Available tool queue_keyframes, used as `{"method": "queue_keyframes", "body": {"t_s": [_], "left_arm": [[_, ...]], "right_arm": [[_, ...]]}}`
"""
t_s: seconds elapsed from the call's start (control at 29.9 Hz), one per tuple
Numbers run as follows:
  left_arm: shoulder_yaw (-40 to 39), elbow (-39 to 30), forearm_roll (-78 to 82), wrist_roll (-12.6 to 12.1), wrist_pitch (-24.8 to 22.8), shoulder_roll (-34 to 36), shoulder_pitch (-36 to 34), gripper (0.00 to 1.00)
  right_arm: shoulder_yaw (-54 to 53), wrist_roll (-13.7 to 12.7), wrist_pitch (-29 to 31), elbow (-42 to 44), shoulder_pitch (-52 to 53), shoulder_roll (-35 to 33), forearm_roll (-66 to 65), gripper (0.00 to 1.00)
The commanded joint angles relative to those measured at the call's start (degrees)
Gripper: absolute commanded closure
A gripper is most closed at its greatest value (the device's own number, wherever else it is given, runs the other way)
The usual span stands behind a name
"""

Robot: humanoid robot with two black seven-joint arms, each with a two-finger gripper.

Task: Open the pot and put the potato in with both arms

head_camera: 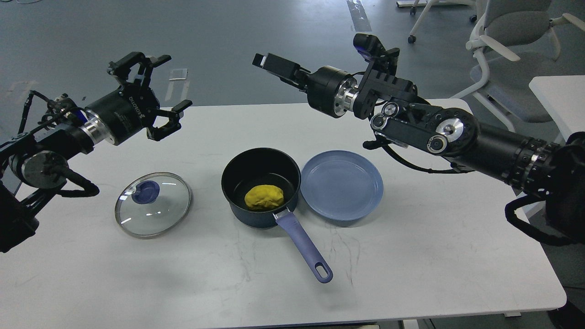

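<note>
You are seeing the potato (264,197) lying in the pot (260,173), below both grippers; left gripper (161,90) is spread empty, right gripper (270,64) unclear.

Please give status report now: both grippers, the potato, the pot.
Left gripper open, empty. Right gripper raised, fingers unclear. Yellow potato inside dark blue pot; round glass lid off, on table. Nothing in way.
</note>
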State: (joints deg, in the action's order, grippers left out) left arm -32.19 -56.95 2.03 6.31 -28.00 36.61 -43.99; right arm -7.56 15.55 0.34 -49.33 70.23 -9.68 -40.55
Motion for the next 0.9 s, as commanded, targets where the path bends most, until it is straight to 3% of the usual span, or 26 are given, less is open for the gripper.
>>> {"method": "queue_keyframes", "body": {"t_s": [0.0,0.3,0.53,0.6,0.73,0.87], "left_arm": [[-1.3,0.0,0.0,0.3,0.0,-0.8,0.5,0.02],[-2.0,0.0,0.0,0.4,0.0,-2.8,2.2,0.02],[-2.3,0.0,0.0,0.4,0.0,-2.8,2.3,0.02],[-2.9,0.0,0.0,0.4,0.0,-3.0,2.4,0.02],[-3.8,0.1,0.0,0.4,0.0,-4.2,3.4,0.02],[-4.4,0.2,-0.1,0.4,0.0,-5.1,3.6,0.02]], "right_arm": [[-8.7,-0.2,0.2,0.0,-3.7,-0.6,11.5,0.0],[-19.8,-1.1,2.6,-0.4,-9.9,-0.5,25.8,0.0],[-23.6,-2.9,13.1,-0.1,-13.4,-0.7,31.0,0.0],[-23.7,-3.2,13.4,0.0,-13.6,-0.7,31.4,0.0],[-24.3,-6.4,12.5,0.2,-13.6,-0.7,35.3,0.0],[-25.6,-6.5,8.5,0.2,-13.7,-0.6,35.4,0.0]]}}
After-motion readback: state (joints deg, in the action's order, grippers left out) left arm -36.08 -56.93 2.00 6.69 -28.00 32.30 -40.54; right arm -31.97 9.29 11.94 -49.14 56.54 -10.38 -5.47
